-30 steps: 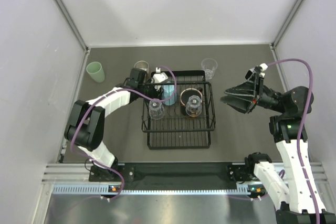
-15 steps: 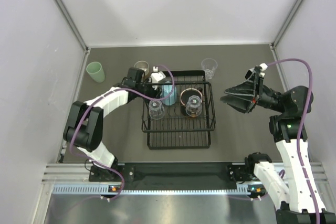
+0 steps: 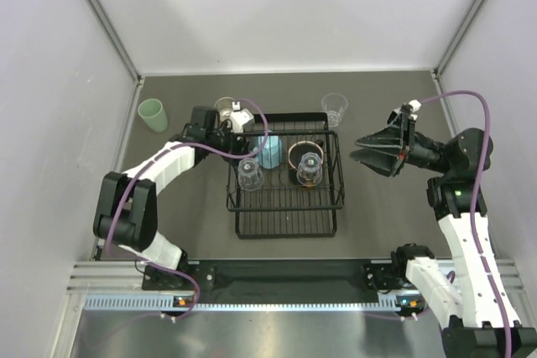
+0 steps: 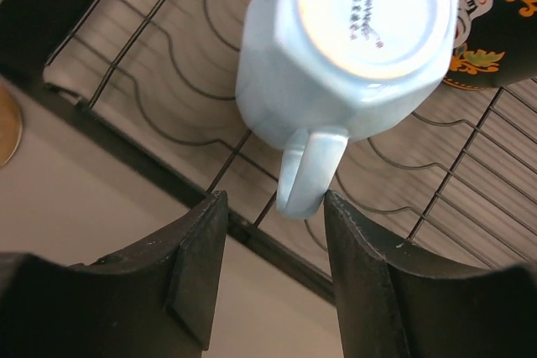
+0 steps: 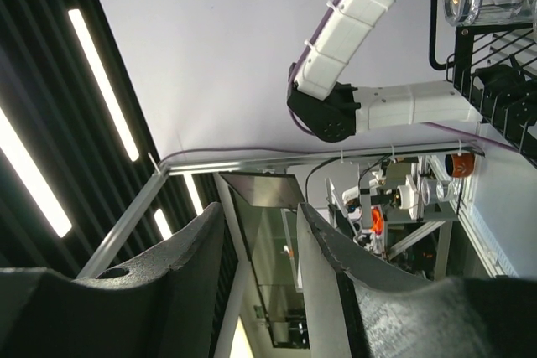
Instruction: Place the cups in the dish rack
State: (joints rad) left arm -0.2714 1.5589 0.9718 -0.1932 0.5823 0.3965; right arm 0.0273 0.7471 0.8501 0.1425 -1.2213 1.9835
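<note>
The black wire dish rack (image 3: 285,207) sits mid-table. In it stand an upturned light blue mug (image 3: 270,152), a clear glass (image 3: 249,173) and a dark cup (image 3: 295,157) with a clear glass (image 3: 309,167) in front of it. My left gripper (image 3: 249,133) is open at the rack's far left corner. In the left wrist view the mug (image 4: 352,39) stands free on the rack wires (image 4: 159,48), its handle (image 4: 306,169) pointing at the gap of my open left gripper (image 4: 273,203). My right gripper (image 3: 362,151) is open and empty, held in the air right of the rack.
A pale green tumbler (image 3: 152,114) stands at the far left. A tan-brown cup (image 3: 225,107) stands just behind my left gripper. A clear glass (image 3: 335,108) stands behind the rack's right corner. The dark patterned cup (image 4: 495,14) is beside the mug.
My left gripper has drawn back to the left, away from the light blue mug, which stays upturned in the rack. My right arm has shifted slightly.
</note>
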